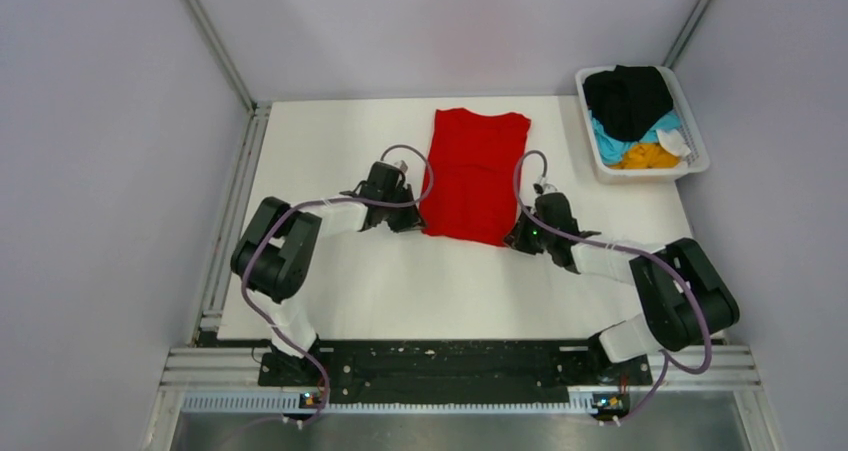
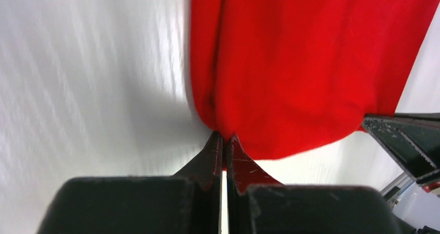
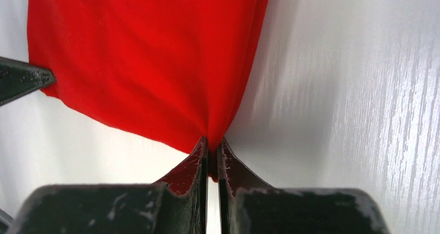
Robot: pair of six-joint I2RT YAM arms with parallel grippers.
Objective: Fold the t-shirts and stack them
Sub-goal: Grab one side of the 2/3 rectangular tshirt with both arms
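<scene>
A bright red t-shirt (image 1: 473, 174) lies flat on the white table as a long panel, its sleeves folded in. My left gripper (image 1: 418, 226) is at the shirt's near left corner and is shut on that corner (image 2: 224, 136). At the near right corner my right gripper (image 1: 512, 241) is shut on the red cloth (image 3: 212, 140), which bunches between its fingers. The black, light blue and orange-yellow t-shirts (image 1: 632, 116) are piled in the basket at the back right.
A white plastic basket (image 1: 697, 161) stands at the table's back right corner. Bare white tabletop (image 1: 340, 291) lies in front of the shirt and to its left. Metal frame rails (image 1: 225, 231) run along the left edge and the near edge.
</scene>
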